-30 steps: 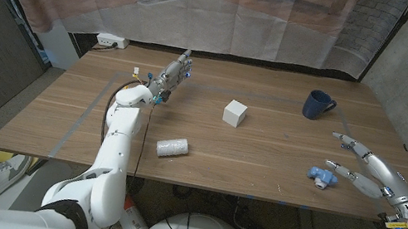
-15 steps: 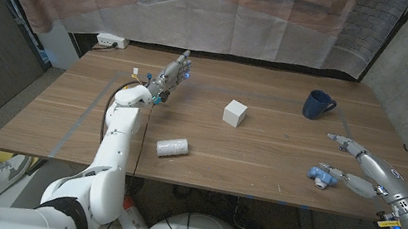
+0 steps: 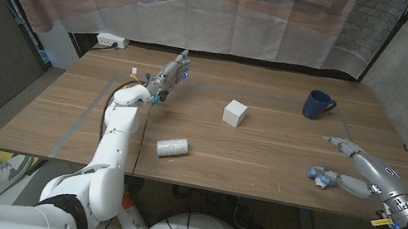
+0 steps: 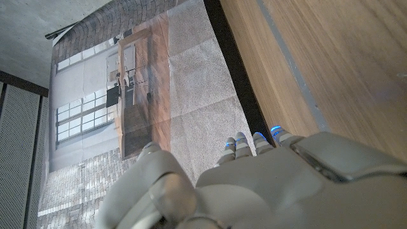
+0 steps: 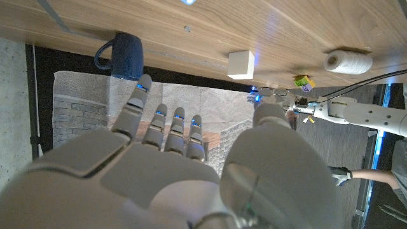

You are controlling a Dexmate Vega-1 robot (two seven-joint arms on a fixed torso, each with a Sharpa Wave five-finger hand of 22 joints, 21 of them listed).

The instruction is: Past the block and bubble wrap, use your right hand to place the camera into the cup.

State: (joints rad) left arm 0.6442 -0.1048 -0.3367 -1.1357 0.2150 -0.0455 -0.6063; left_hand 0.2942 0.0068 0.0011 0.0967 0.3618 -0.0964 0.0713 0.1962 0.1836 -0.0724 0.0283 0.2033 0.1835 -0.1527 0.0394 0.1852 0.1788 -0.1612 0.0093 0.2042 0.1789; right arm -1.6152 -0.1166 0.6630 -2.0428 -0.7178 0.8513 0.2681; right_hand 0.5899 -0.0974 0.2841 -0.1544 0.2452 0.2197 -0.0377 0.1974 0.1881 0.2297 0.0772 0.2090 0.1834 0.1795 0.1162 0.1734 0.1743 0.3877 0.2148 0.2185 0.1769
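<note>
nothing's done yet: the camera (image 3: 320, 175) sits on the table, the right hand (image 3: 356, 167) spread just beside it, not gripping. grasp and carry to the cup (image 3: 317, 105) remain.

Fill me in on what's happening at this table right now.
The robot's right hand, fingers spread, is beside the small blue camera near the table's front edge; whether it touches the camera I cannot tell. The dark blue cup stands upright near the far edge, with nothing seen going into it. The white block and the roll of bubble wrap lie untouched mid-table. The left hand is stretched out at the far left, holding nothing.
</note>
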